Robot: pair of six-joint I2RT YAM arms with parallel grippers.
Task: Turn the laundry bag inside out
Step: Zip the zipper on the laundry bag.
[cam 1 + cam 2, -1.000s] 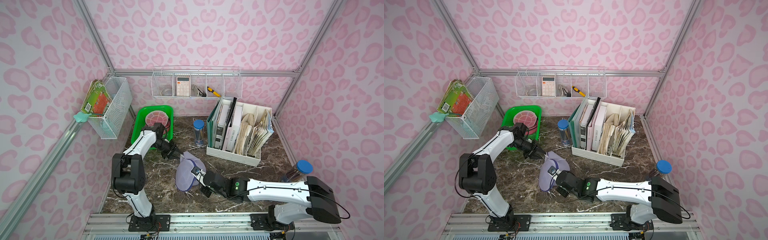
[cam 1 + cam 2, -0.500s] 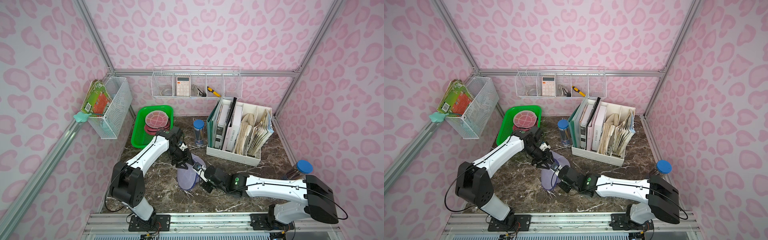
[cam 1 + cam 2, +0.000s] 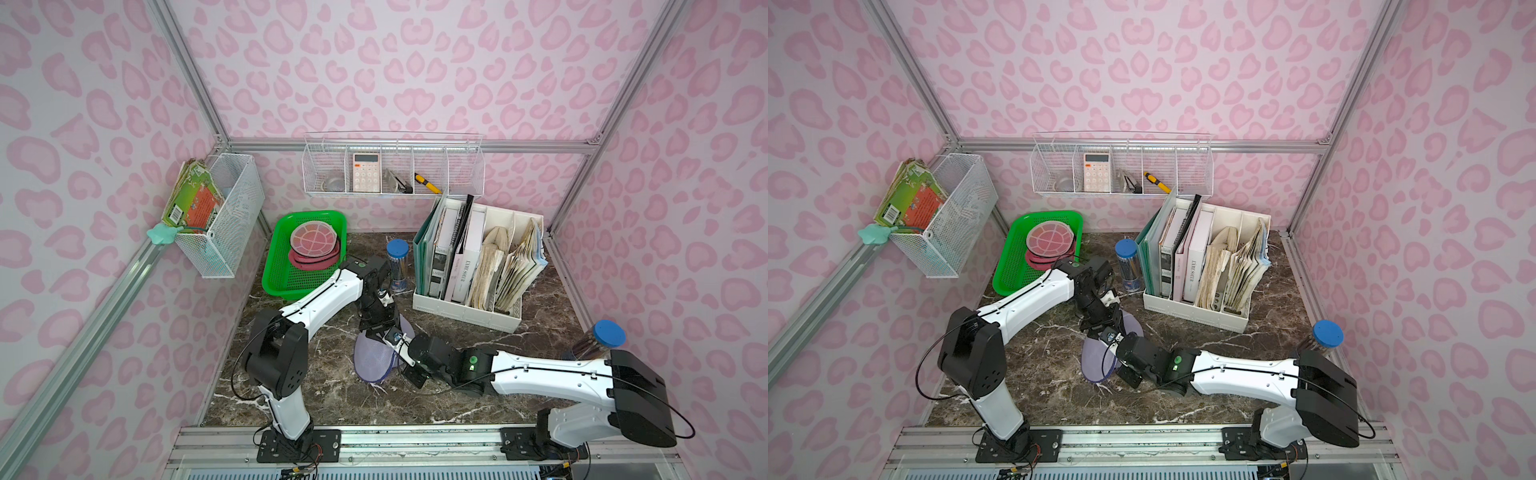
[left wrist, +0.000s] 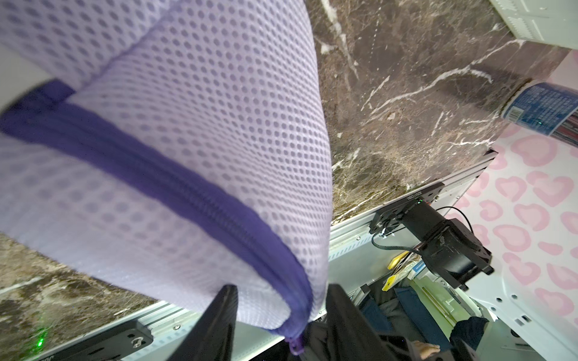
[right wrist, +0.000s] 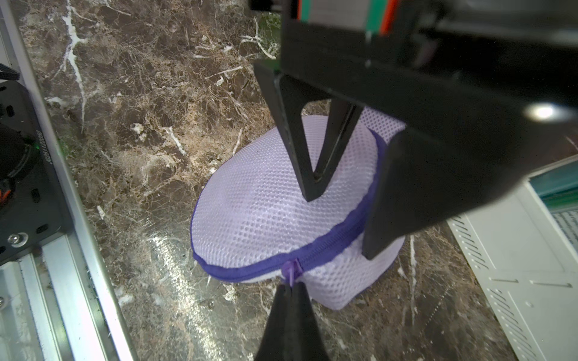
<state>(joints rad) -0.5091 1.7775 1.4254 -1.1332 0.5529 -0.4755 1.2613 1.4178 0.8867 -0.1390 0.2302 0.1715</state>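
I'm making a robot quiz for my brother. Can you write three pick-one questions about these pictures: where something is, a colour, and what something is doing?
1. Where is the calculator?
A) green tray
B) file box
C) wire shelf on the back wall

2. What colour is the zipper on the laundry bag?
A) dark purple
B) yellow
C) green

3. What are the jaws of the right gripper doing?
A) standing wide open
B) shut on the zipper pull
C) holding a jar

Answers:
1 C, it stands in that shelf.
2 A, a dark purple band crosses the pale mesh.
3 B, the tips pinch the pull in the right wrist view.
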